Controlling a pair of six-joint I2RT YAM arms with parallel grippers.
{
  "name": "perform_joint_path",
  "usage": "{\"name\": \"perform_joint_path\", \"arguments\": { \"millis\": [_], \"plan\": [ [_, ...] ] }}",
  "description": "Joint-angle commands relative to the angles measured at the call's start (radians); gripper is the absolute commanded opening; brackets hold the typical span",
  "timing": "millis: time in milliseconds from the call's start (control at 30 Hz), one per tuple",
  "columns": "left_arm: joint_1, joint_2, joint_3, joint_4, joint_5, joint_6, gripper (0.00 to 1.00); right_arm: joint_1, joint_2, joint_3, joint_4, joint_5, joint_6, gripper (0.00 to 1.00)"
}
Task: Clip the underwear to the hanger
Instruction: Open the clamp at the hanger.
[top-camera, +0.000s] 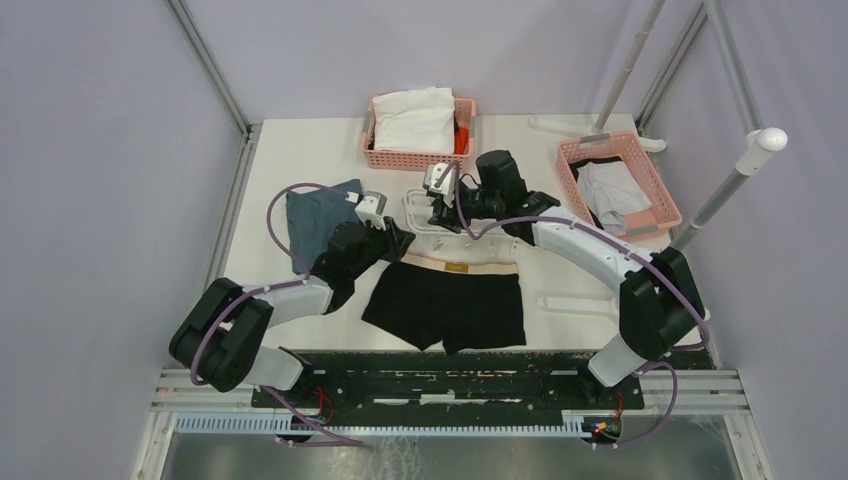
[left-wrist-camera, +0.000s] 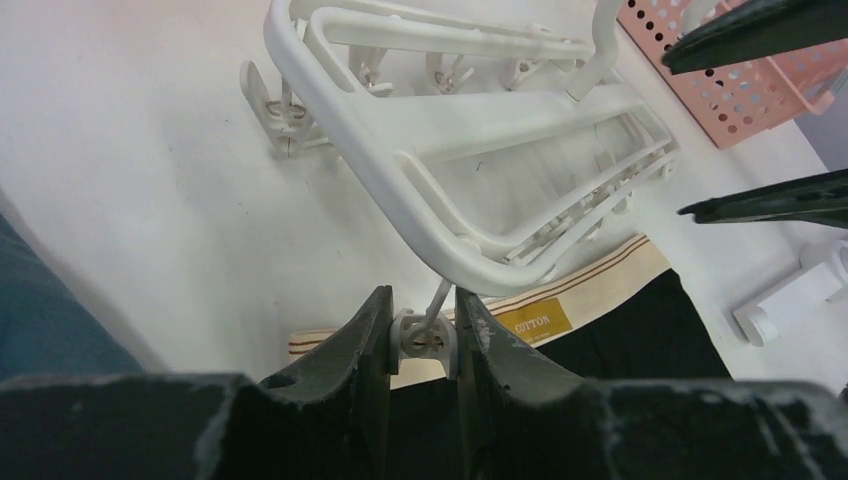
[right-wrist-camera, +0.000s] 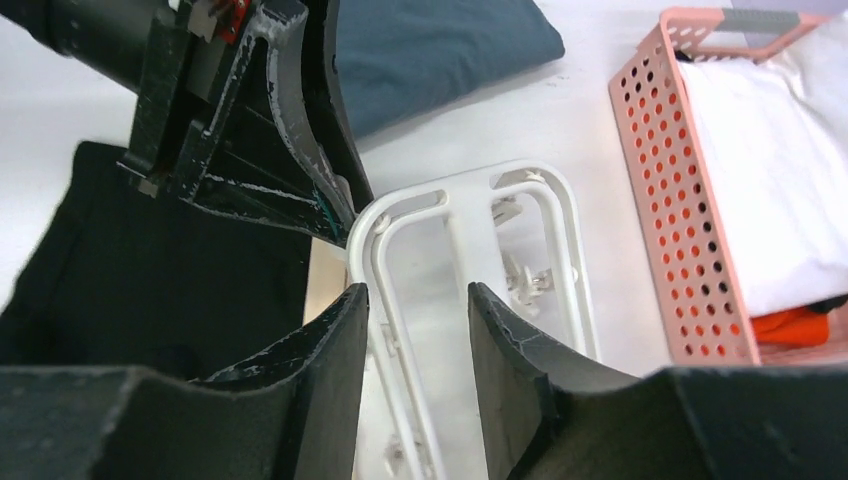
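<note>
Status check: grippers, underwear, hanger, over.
Left gripper shut on a clip of the hanger, over the waistband. Right gripper open above the hanger. Underwear flat on table. No obstruction seen.

underwear showing solid black, waistband going beige w/ thin brown stripes, label looking mustard. hanger and worktop both reading plain white. back basket, right basket popping pink. folded cloth looking blue-grey. fingers showing black.
</note>
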Motion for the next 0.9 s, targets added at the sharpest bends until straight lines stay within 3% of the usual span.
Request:
{"name": "perform_joint_path", "arguments": {
  "millis": [0, 133, 233, 500, 867],
  "plan": [
    [-0.013, 0.013, 0.032, 0.008, -0.003, -0.040, 0.03, 0.001, -0.119, -0.129, 0.228, 0.083, 0.323, 0.49],
    [-0.021, 0.040, 0.036, -0.002, 0.019, -0.055, 0.03, 0.001, -0.200, -0.287, 0.378, 0.192, 0.609, 0.47],
    [-0.029, 0.057, 0.040, -0.004, 0.035, -0.060, 0.03, 0.031, -0.238, -0.377, 0.414, 0.258, 0.704, 0.45],
    [-0.045, 0.091, 0.063, -0.006, 0.079, -0.081, 0.03, 0.212, -0.213, -0.521, 0.527, 0.501, 0.733, 0.52],
    [-0.046, 0.061, 0.078, -0.045, 0.159, -0.032, 0.03, 0.267, 0.002, -0.529, 0.753, 0.553, 0.613, 0.56]
  ]
}}
